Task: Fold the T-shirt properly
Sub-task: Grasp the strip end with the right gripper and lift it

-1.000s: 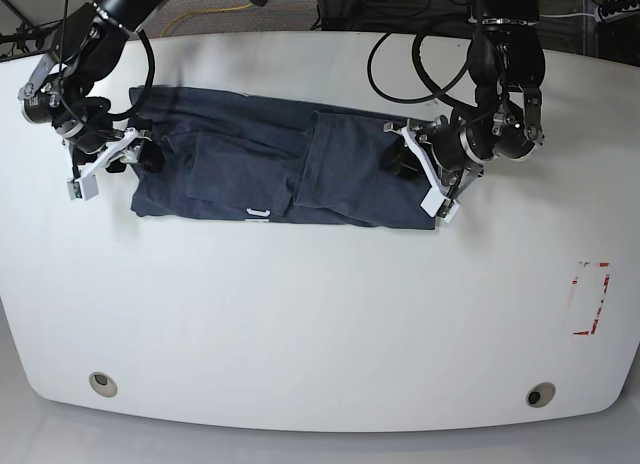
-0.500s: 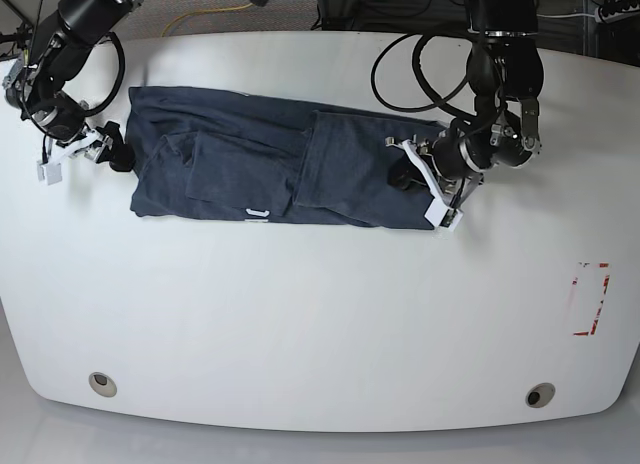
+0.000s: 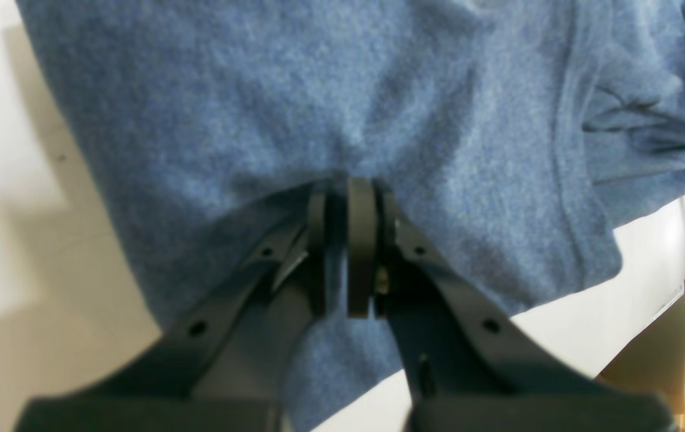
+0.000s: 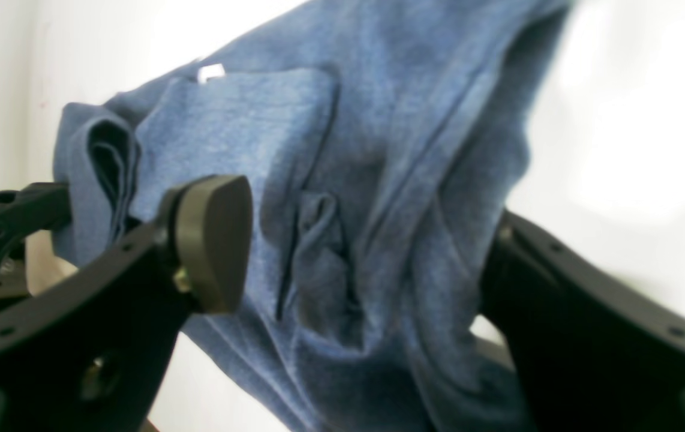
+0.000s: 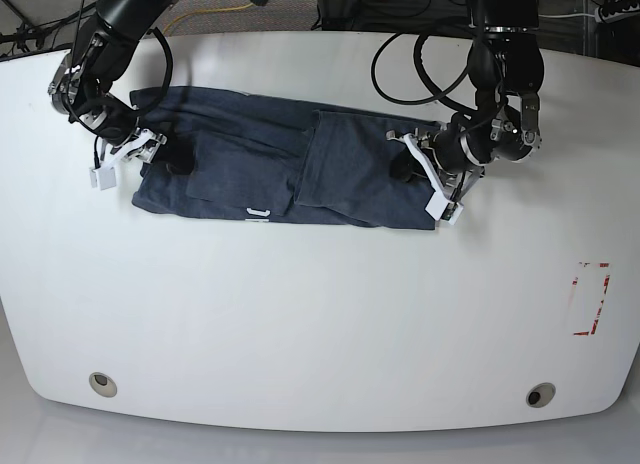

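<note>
A white table [image 5: 320,314] bears a red-marked patch [image 5: 590,299] and two round holes [image 5: 101,382].

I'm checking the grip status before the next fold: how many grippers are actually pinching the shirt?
1. The left gripper is shut on the T-shirt at its end on the base view's right. The right gripper stands open at the opposite end.

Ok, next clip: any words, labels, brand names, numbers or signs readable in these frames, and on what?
None can be read.
Small white neck label on the T-shirt: any print is too small to make out.
Red-and-white marking on the table: broken outline, no legible characters.
Both wrist views: plain blue fabric, no lettering showing.
</note>
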`<act>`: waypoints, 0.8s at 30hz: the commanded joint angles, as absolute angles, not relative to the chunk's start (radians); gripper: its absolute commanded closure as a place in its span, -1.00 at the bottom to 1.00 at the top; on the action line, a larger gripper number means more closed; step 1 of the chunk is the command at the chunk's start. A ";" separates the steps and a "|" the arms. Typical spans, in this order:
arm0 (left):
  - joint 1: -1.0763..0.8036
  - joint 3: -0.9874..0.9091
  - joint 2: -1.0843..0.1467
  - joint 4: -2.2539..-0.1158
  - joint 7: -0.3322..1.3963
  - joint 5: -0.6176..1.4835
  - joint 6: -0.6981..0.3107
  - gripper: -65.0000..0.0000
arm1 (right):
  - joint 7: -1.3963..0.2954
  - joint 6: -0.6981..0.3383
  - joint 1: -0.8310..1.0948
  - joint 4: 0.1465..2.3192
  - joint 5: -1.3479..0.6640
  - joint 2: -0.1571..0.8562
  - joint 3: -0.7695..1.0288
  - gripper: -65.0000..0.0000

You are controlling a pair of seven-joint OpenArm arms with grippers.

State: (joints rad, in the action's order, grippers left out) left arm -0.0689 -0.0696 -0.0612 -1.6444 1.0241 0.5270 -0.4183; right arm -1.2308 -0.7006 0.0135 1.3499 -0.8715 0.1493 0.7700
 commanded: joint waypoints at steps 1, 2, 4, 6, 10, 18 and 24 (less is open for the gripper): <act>-0.056 -0.071 -0.064 -1.659 1.007 0.541 -0.421 0.93 | -1.237 -0.698 -0.001 1.365 -0.852 0.148 0.771 -0.35; -0.056 -0.071 -0.064 -1.659 1.007 0.539 -0.420 0.93 | -1.237 -0.698 -0.001 1.365 -0.852 0.145 0.771 -0.24; -0.056 -0.071 -0.064 -1.659 1.007 0.539 -0.420 0.93 | -1.237 -0.698 -0.002 1.366 -0.852 0.143 0.771 0.10; -0.058 -0.071 -0.061 -1.658 1.007 0.539 -0.420 0.93 | -1.237 -0.698 -0.002 1.368 -0.852 0.145 0.769 0.55; -0.051 -0.071 -0.059 -1.598 1.007 0.539 -0.420 0.93 | -1.237 -0.698 -0.002 1.371 -0.852 0.148 0.760 1.00; -0.065 -0.071 -0.059 -1.531 0.949 0.541 -0.420 0.93 | -1.245 -0.698 0.058 1.635 -0.862 0.140 0.737 1.00; -0.081 -0.070 -0.062 -1.515 0.943 0.541 -0.420 0.93 | -1.245 -0.694 0.093 1.842 -0.855 0.104 0.602 1.00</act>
